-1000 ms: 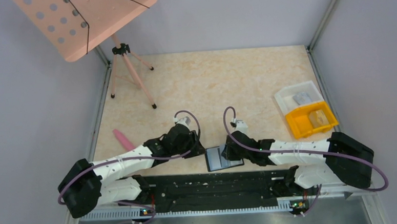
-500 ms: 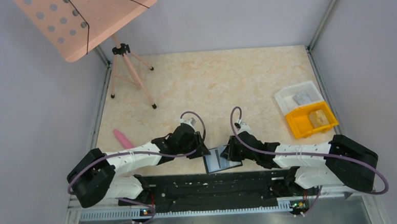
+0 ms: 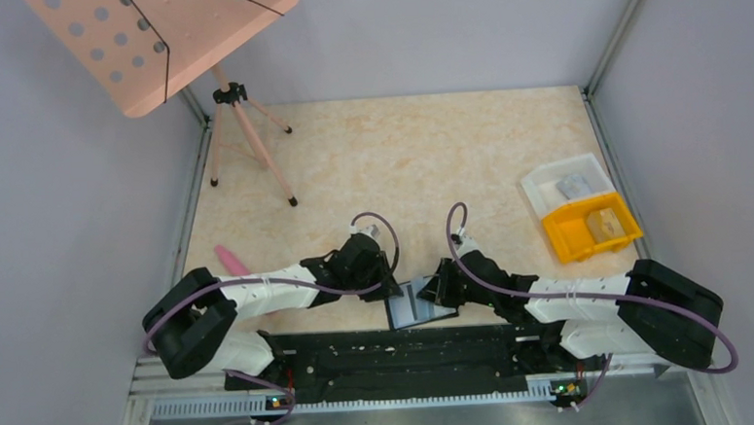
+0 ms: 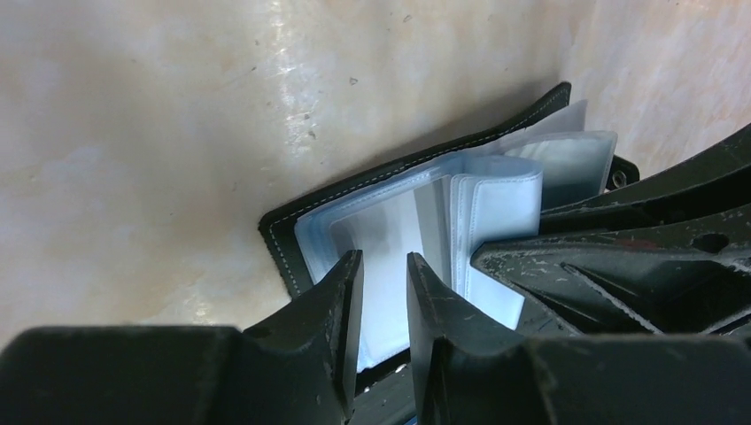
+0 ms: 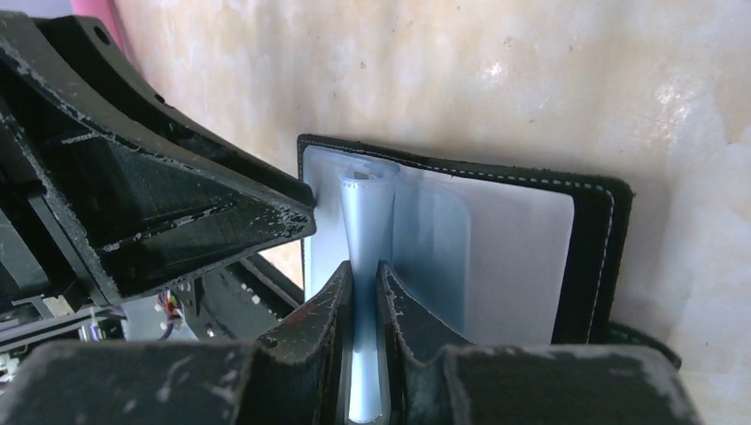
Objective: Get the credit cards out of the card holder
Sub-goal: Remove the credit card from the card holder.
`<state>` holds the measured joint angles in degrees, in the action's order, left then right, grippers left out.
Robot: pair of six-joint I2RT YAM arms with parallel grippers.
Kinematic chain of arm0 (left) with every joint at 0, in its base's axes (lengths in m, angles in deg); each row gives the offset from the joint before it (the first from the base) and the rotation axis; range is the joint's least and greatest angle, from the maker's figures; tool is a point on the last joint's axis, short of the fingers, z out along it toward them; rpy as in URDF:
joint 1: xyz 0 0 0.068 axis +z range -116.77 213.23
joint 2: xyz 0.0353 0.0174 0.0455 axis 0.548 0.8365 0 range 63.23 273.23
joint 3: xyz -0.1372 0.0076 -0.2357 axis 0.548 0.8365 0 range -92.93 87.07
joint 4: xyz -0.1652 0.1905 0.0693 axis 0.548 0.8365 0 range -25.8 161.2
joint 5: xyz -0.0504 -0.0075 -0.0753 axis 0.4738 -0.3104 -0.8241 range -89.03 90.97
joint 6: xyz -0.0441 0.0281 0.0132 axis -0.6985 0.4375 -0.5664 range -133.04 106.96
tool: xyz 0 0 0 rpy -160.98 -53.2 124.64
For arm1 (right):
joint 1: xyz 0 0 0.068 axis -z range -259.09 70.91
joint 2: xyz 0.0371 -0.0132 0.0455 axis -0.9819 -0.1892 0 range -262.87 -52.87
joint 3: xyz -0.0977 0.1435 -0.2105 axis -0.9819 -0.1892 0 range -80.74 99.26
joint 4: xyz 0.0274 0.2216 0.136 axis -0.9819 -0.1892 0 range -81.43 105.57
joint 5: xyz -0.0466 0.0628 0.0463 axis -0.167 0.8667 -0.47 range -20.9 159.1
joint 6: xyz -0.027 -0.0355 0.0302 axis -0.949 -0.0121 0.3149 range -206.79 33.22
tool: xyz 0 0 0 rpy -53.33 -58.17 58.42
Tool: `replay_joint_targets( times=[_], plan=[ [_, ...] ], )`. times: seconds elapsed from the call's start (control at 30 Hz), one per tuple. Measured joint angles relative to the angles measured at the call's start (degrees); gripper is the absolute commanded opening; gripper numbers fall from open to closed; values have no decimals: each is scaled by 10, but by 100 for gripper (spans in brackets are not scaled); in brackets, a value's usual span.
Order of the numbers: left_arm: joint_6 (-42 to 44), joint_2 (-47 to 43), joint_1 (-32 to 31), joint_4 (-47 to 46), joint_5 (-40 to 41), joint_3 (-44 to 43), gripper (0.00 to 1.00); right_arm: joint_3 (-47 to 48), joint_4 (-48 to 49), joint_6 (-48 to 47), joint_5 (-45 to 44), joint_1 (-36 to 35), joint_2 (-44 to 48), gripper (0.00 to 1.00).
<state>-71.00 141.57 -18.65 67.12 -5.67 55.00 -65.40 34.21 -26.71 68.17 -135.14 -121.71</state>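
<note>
The card holder [image 3: 419,305] lies open at the table's near edge, with a black stitched cover [image 4: 285,232] and clear blue-white sleeves inside. My left gripper [image 3: 394,288] rests on its left half. Its jaws [image 4: 383,261] stand a narrow gap apart over a sleeve, and I see nothing pinched between them. My right gripper [image 3: 434,289] comes in from the right. It [image 5: 365,270] is shut on an upright bundle of clear sleeves [image 5: 367,199] at the holder's fold. The holder's right page [image 5: 522,257] lies flat. No separate card shows.
A yellow bin [image 3: 588,226] and a clear tray [image 3: 566,183] stand at the right edge. A pink perforated stand [image 3: 164,39] on a tripod [image 3: 248,141] is at the back left. A pink strip [image 3: 232,264] lies at the left. The black rail [image 3: 400,352] runs just below the holder.
The left arm has reached in closer to the holder's middle. The holder has shifted slightly left and turned a little. The right gripper now pinches the sleeves at the fold.
</note>
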Motion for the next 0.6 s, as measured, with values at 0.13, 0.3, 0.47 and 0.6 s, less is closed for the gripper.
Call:
replay_joint_targets(
  times=[0.13, 0.3, 0.47, 0.6],
  plan=[
    [0, 18, -7, 1, 0, -16, 29, -12, 22, 1, 15, 1, 1, 13],
    [-1, 25, -16, 0, 0, -29, 29, -14, 34, 0, 30, 7, 2, 13],
    [-5, 40, -22, -3, -2, -40, 29, -19, 50, 0, 39, 14, 2, 15],
    [-7, 50, -27, -14, -5, -40, 29, -22, 50, -1, 42, 15, 1, 24]
  ],
)
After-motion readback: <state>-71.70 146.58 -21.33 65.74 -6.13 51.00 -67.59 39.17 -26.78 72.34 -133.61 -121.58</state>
